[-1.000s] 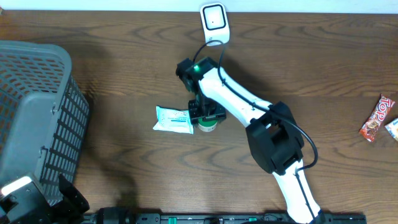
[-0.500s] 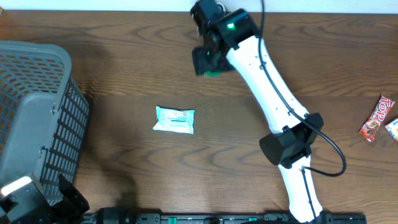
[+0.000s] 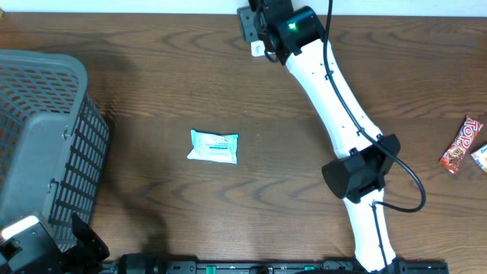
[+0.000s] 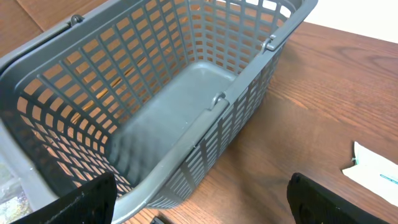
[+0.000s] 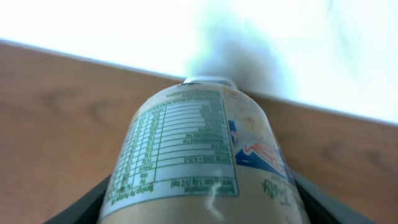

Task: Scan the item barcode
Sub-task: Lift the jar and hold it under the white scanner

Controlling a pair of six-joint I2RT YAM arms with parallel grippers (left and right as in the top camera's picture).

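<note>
- Now the step in hand looks like the presenting: the right gripper (image 3: 262, 32) is stretched to the far edge of the table (image 3: 152, 84), holding a bottle (image 5: 199, 155) up off the wood.
- From the right wrist view the bottle lies lengthwise between the jaws, its base pointing toward the white wall. The nutrition table faces the camera, and no barcode shows on that side.
- Beyond the base sits a blurred grey shape (image 5: 231, 59). It may be the scanner, but I cannot tell.
- Next, in my judgement, the bottle needs turning about its long axis until the barcode faces the reader, then holding there without wobble. The code is probably on a side turned away from the wrist camera.
- One risk is that the round body could roll in the grip as the wrist rotates.
- The right gripper is clamped on the bottle at a middling width, one finger (image 5: 84, 202) on each flank near the cap.
- The left gripper (image 4: 202, 205) has its jaws wide apart with nothing between them. It hangs over the near corner of the basket (image 4: 186, 118) and touches nothing.
- A pouch (image 3: 214, 146) lies mid-table, well apart from both arms, and a candy bar (image 3: 462, 144) lies at the right edge.
</note>
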